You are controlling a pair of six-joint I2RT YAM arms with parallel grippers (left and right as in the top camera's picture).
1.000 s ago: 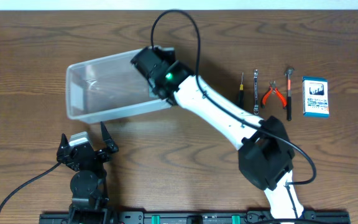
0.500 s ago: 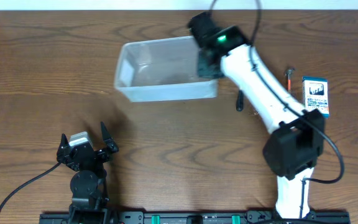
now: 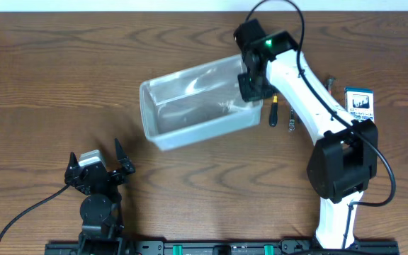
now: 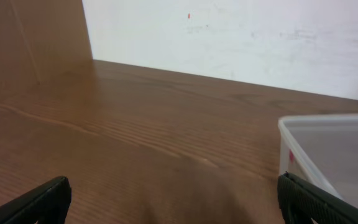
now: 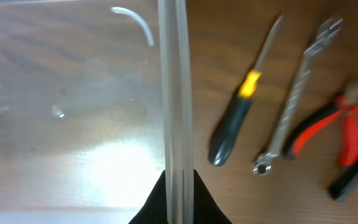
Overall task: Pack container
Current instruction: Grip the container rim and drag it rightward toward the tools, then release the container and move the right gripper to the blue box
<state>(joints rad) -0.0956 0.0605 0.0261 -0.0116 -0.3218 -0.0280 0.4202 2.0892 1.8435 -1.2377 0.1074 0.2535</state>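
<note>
The clear plastic container (image 3: pixel 190 106) lies tilted on the table, empty. My right gripper (image 3: pixel 252 79) is shut on its right rim (image 5: pixel 174 93), fingers on both sides of the wall. In the right wrist view a black-and-yellow screwdriver (image 5: pixel 238 118), a silver wrench (image 5: pixel 297 99) and red pliers (image 5: pixel 328 127) lie just right of the rim. The screwdriver also shows overhead (image 3: pixel 274 112). My left gripper (image 3: pixel 99 168) is open and empty near the front left; its view shows the container's corner (image 4: pixel 328 155) at the right.
A small blue-and-white box (image 3: pixel 360 108) lies at the far right. A hammer head (image 3: pixel 329 83) peeks out behind the right arm. The right arm (image 3: pixel 310 92) covers most of the tools overhead.
The right gripper has dragged the container further right and rotated it, so its left end now swings toward the front. The left arm has not moved.
</note>
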